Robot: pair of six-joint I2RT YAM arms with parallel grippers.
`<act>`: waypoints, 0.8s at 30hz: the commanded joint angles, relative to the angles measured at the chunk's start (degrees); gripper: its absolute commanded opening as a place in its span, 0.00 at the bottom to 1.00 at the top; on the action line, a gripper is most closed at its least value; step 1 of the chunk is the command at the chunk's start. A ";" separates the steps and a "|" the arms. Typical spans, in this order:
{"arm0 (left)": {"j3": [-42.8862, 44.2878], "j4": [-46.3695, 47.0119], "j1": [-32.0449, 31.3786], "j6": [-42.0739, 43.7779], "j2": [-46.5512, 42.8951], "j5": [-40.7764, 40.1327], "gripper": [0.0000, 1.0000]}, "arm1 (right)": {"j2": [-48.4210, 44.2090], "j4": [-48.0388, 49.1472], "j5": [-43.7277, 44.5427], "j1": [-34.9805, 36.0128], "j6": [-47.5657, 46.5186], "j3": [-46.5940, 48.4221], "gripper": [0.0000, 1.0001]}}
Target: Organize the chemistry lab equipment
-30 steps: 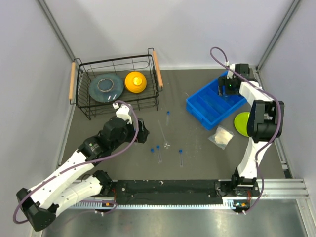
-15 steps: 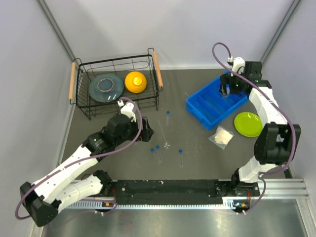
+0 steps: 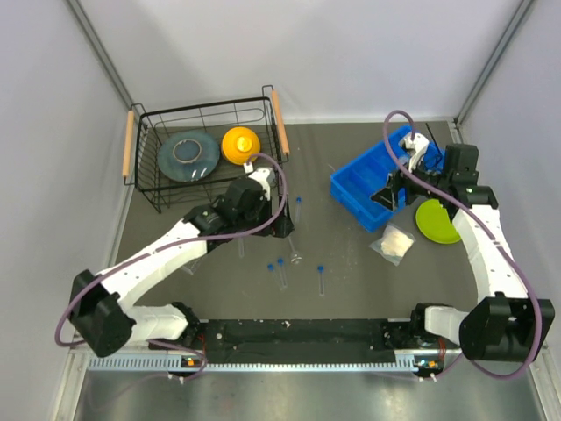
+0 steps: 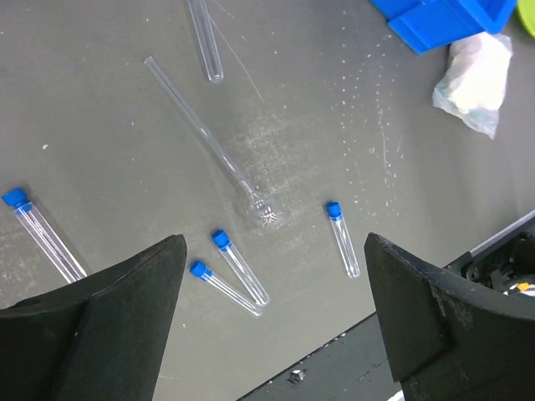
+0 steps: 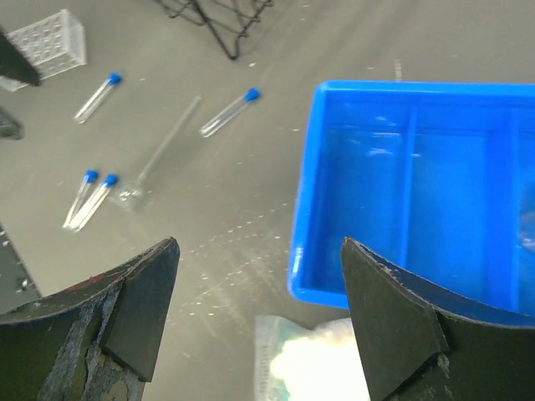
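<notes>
Several thin clear test tubes with blue caps lie loose on the dark table: one pair (image 4: 238, 267) side by side, one single (image 4: 343, 251), another at the left (image 4: 46, 242). In the top view they are the pair (image 3: 280, 272), the single (image 3: 321, 279) and one farther back (image 3: 298, 206). A long thin glass tube (image 4: 201, 134) ends in a small bulb. A clear grid rack (image 5: 46, 38) shows at the far left of the right wrist view. My left gripper (image 3: 282, 226) hangs open above the tubes, holding nothing (image 4: 272, 267). My right gripper (image 3: 388, 195) is open and empty over the blue bin's near corner (image 5: 259, 251).
A blue divided bin (image 3: 372, 189) stands at the right. Beside it lie a small plastic bag (image 3: 393, 243) and a lime-green plate (image 3: 434, 221) partly under my right arm. A black wire basket (image 3: 149, 197) at the back left holds a grey plate and a yellow dome.
My left arm has stretched out to the right, over the loose tubes. My right arm has pulled back from the bin's far side to its near corner.
</notes>
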 commanded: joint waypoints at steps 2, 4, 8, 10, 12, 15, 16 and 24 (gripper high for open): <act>5.21 -5.29 0.08 0.99 5.18 -3.05 0.92 | -3.47 0.99 -9.26 -0.36 -1.67 -3.97 0.79; 5.47 -7.31 0.25 0.99 7.02 -5.35 0.90 | -3.99 1.16 -9.27 -0.35 -1.94 -5.19 0.79; 4.69 -13.63 0.69 0.55 8.97 -12.21 0.81 | -4.18 1.51 -11.28 -0.35 -2.46 -7.04 0.79; 2.67 -13.91 1.05 0.64 8.80 -14.32 0.79 | -3.91 2.04 -11.72 -0.36 -2.73 -8.18 0.79; 0.22 -13.30 1.48 0.38 8.10 -15.03 0.78 | -3.82 2.48 -11.82 -0.36 -2.73 -9.32 0.79; -2.77 -11.81 2.62 0.11 7.74 -14.77 0.77 | -4.00 3.18 -11.99 -0.36 -2.82 -10.21 0.79; -3.22 -11.62 2.98 0.11 7.91 -14.68 0.76 | -4.09 3.27 -12.08 -0.36 -2.82 -10.38 0.79; -4.98 -8.99 6.75 1.08 8.18 -13.19 0.74 | -3.21 4.68 -12.34 -0.36 -2.29 -11.26 0.79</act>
